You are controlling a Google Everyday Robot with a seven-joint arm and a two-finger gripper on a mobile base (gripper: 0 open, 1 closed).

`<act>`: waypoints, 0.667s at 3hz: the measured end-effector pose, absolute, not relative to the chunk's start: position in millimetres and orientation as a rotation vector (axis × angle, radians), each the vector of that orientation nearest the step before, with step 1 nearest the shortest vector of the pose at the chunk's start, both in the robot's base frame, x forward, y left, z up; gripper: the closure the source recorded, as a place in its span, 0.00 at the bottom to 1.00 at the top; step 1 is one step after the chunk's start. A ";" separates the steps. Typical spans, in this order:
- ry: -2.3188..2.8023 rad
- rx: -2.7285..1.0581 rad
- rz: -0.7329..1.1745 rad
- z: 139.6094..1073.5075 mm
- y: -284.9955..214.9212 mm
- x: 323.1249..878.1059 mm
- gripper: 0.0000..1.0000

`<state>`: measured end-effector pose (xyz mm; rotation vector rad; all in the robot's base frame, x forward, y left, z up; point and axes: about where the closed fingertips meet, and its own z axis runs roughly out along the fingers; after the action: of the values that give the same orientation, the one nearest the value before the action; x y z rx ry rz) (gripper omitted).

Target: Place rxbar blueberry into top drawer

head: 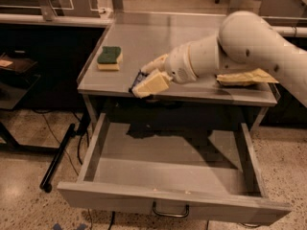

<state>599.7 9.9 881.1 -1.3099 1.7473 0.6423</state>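
Observation:
The rxbar blueberry (135, 82) is a small dark navy bar at the front edge of the grey table (144, 37). It sits between the two pale fingers of my gripper (143, 80). The gripper is shut on the bar and holds it just over the table's front edge, above the open drawer. My white arm reaches in from the right. The top drawer (168, 202) is pulled fully out below the table. Its wide grey inside is bare, and its metal loop handle (170, 211) is on the front panel.
A green-and-yellow sponge (109, 57) lies on the table's left side. A crumpled tan bag (244, 76) lies at the right, partly behind my arm. A black bar leg (60, 155) slants on the floor to the drawer's left.

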 end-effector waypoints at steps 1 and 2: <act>1.791 -1.188 0.632 862.8 -5.4 565.6 1.00; 1.828 -1.077 0.608 844.4 -24.7 534.8 1.00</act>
<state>534.8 -24.7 844.4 -1.0775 1.8281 0.6083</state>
